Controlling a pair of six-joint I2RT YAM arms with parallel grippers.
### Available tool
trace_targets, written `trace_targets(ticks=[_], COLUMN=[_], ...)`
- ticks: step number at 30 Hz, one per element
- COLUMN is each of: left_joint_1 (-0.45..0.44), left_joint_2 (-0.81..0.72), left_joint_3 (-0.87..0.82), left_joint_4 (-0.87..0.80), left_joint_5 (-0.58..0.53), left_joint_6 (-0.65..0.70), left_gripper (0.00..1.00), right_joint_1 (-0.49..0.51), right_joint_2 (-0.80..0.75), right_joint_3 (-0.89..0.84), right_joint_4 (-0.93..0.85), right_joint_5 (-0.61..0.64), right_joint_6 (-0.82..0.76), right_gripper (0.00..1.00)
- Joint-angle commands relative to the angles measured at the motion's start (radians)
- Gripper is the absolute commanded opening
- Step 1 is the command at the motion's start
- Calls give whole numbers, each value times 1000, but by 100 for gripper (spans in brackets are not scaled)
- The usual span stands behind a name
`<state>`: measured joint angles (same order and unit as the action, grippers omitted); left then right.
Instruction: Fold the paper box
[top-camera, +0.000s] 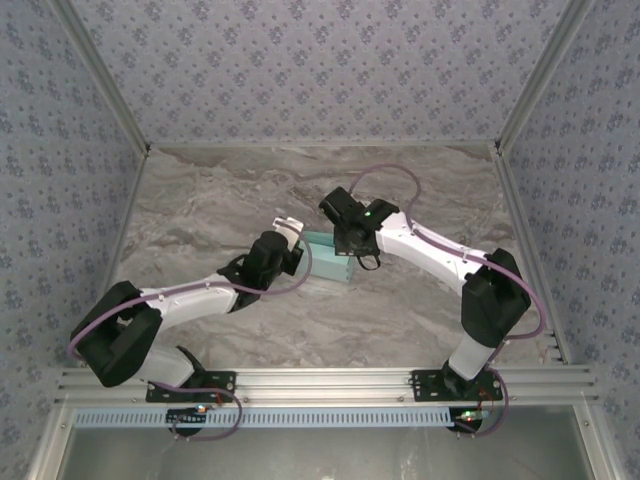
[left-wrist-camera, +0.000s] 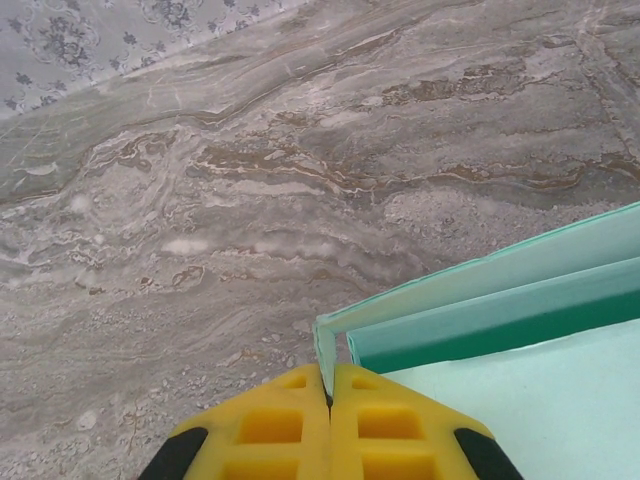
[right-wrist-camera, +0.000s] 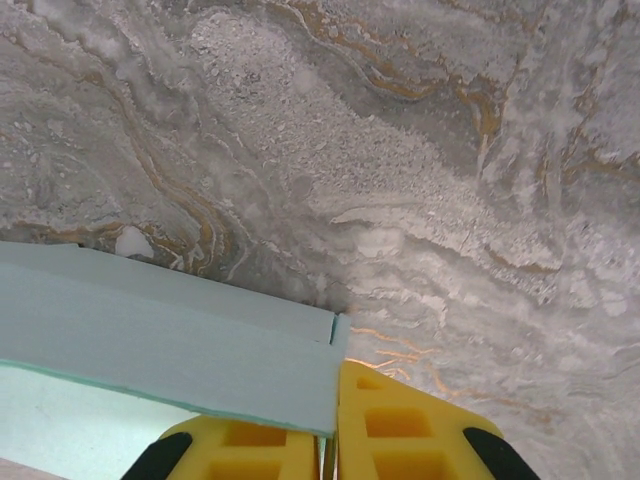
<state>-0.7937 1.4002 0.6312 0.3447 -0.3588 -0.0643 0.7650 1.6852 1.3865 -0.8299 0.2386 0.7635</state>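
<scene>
Pinching a thin upright edge of the paper box (left-wrist-camera: 500, 300) at its left corner, the left gripper (left-wrist-camera: 328, 372) has its yellow fingers pressed shut on the card; the box, mint and partly folded, sits on the marbled worktop (top-camera: 220, 190) between both arms; at the box's right side the right gripper (right-wrist-camera: 336, 400) is all but closed, a flap's edge caught in its seam; beyond the box runs more marbled worktop.

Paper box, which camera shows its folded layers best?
Left wrist: the paper box shows stacked card edges up close, one pinched by the left gripper. Top external shows it small and partly hidden; right wrist, a flat panel.
</scene>
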Motion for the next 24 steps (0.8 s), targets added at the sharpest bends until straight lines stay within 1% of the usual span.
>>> trace_targets(ticks=[1, 6, 13, 20, 24], left_joint_1=[-33, -39, -40, -40, -40], left_joint_2=[-5, 9, 26, 28, 34], left_joint_3=[8, 13, 12, 0, -8], left_joint_4=[12, 3, 6, 20, 31], left_joint_5=[23, -1, -8, -9, -18], left_joint_6=[-9, -54, -92, -104, -111], left_gripper=[0, 0, 0, 0, 0], right_joint_1=[5, 3, 23, 49, 52], right_joint_2=[3, 9, 12, -34, -83], right_joint_3=[11, -10, -36, -115, -183], right_joint_4=[103, 118, 142, 168, 216], right_joint_5=[-85, -94, -85, 30, 28], right_joint_6=[103, 161, 197, 216, 246], right_gripper=[13, 13, 13, 13, 14])
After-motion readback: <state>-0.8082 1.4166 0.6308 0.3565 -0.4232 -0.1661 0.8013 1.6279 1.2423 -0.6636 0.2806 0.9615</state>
